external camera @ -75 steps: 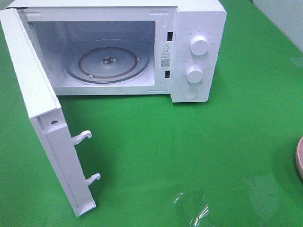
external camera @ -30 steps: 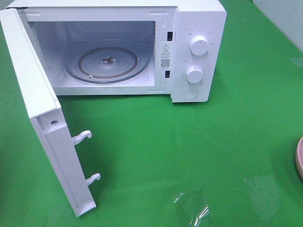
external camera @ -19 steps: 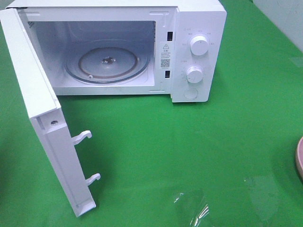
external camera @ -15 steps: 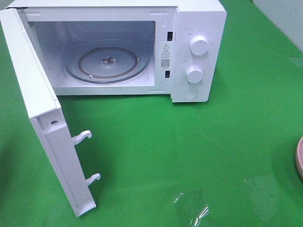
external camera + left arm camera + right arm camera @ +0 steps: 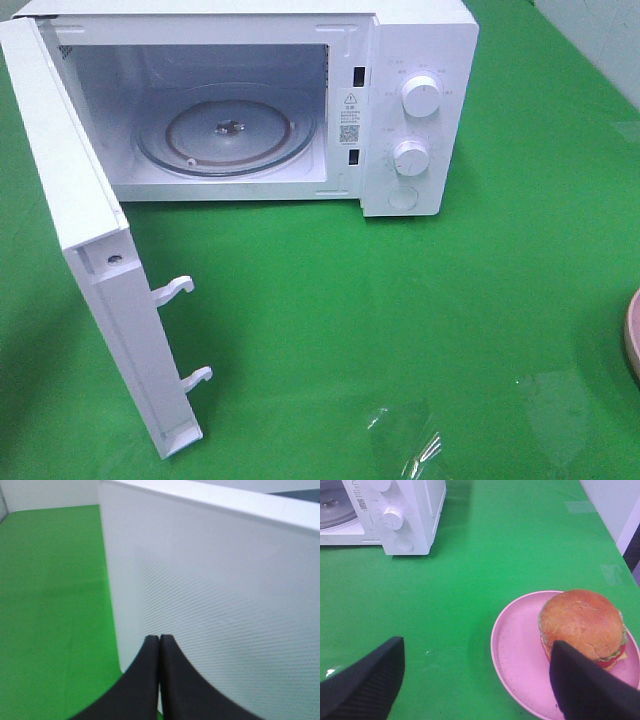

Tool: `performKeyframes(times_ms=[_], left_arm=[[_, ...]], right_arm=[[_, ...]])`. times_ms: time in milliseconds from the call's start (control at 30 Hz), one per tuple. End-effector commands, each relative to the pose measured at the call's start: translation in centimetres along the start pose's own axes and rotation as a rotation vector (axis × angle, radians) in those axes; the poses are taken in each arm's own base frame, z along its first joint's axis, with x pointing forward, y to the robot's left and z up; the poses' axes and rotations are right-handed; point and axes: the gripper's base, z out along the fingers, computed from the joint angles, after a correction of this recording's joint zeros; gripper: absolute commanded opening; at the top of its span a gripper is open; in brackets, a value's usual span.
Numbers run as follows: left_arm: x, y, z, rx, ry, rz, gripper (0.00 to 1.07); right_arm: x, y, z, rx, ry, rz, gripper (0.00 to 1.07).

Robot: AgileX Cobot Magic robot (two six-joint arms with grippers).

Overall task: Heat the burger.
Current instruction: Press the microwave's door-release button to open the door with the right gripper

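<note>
Exterior high view shows one green desk (image 5: 400,320) carrying one white microwave (image 5: 420,40), its single door (image 5: 90,260) swung wide open toward the left. Two hooked latches (image 5: 172,290) stick out from the door's edge. Inside the microwave lies one round glass turntable (image 5: 228,130), with nothing on it. Two white knobs (image 5: 421,97) sit one above the other on the control panel, with one round button (image 5: 402,198) below them. At the right edge of this view only a sliver of one pink plate (image 5: 632,335) shows.

From the right wrist view, the plate (image 5: 520,650) rests on the desk well apart from the microwave, and it holds one burger (image 5: 581,624): a domed golden-brown bun, a green lettuce edge and a bit of red showing at the side. The right claw (image 5: 475,690) hovers near the plate with its fingers spread wide, holding nothing.

From the left wrist view, the left claw (image 5: 159,642) is pressed fully closed, empty, just beside the door's white outer face (image 5: 225,605).
</note>
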Motion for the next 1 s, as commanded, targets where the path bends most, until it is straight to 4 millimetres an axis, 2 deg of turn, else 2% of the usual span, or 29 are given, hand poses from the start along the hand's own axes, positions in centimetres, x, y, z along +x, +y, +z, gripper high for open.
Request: performKeyframes(times_ms=[33, 333, 667, 867, 900, 933, 1000], left_arm=[[-0.6, -0.8, 0.9, 0.039, -0.027, 0.005, 0.00], [-0.6, -3.1, 3.8, 0.083, 0.000, -0.065, 0.00], [-0.6, -5.7, 6.2, 0.106, 0.017, -0.054, 0.00], [-1.0, -8.6, 8.3, 0.134, 0.007, -0.022, 0.00], [-1.0, -8.6, 8.3, 0.134, 0.007, -0.022, 0.00], [-1.2, -9.5, 9.0, 0.146, 0.000, -0.008, 0.00], [-1.4, -9.9, 9.3, 0.149, -0.006, -0.003, 0.00]], right_arm=[[0.2, 0.0, -0.3, 0.006, -0.032, -0.007, 0.76], [0.2, 0.0, -0.3, 0.006, -0.032, -0.007, 0.76], [0.2, 0.0, -0.3, 0.006, -0.032, -0.007, 0.76], [0.2, 0.0, -0.3, 0.006, -0.032, -0.007, 0.76], [0.2, 0.0, -0.3, 0.006, -0.032, -0.007, 0.76], [0.2, 0.0, -0.3, 0.006, -0.032, -0.007, 0.76], [0.2, 0.0, -0.3, 0.006, -0.032, -0.007, 0.76]])
